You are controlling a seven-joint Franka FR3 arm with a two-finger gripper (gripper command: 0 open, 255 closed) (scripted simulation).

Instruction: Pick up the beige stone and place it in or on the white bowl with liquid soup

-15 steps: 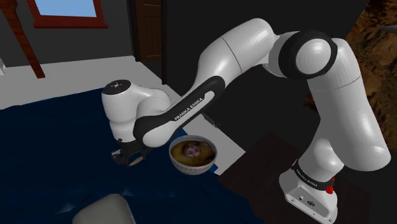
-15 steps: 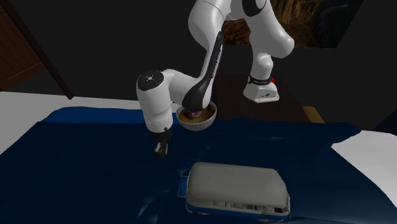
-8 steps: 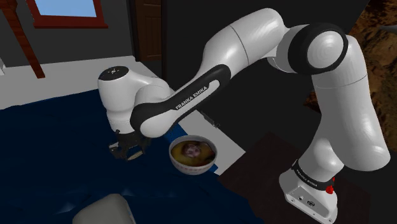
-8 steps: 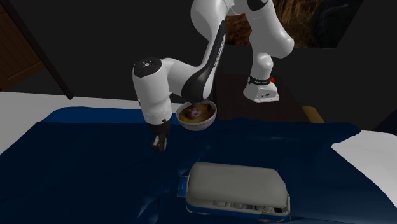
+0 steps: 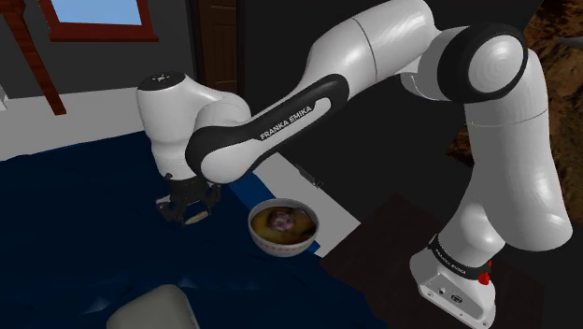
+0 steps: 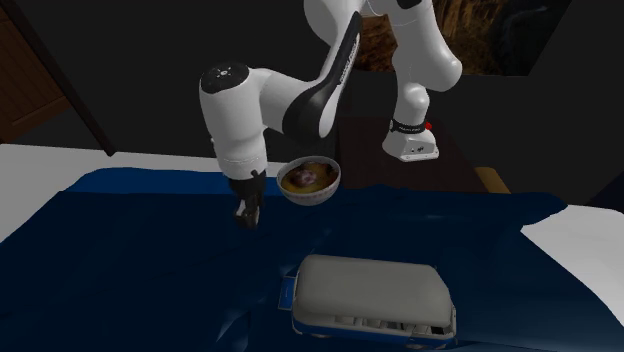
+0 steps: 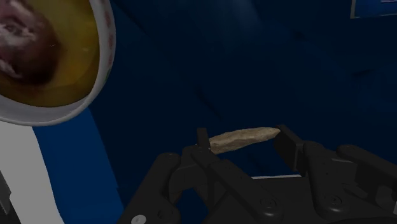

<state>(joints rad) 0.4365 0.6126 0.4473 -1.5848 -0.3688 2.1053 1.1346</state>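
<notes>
- The hand (image 7: 243,141) was pinching the beige stone (image 7: 245,137) by its two narrow ends, one finger at each end. The stone was thin and long, so this grip probably kept it from pivoting.
- The stone hung in the hand just beside the white bowl (image 7: 102,76), not over it, and appeared clear of the blue cover (image 7: 267,57) below.
- The bowl stood upright near the cover's edge, and its yellowish soup (image 7: 63,60) had a dark lump in it. I judged the stone would need to be carried above the rim before release, or it might knock the wall and spill the soup.
- The wrist view showed the grip plainly: the stone lay level between the fingertips (image 7: 202,139).
- The shoulder view gave the wider layout. There the hand (image 5: 187,207) pointed down at the cover on the shoulder view's left of the bowl (image 5: 280,249), with a pale sliver at its tips.
- The second exterior view showed the hand (image 6: 246,213) and the bowl (image 6: 312,197) side by side, though their relative heights were hard to judge.
</notes>
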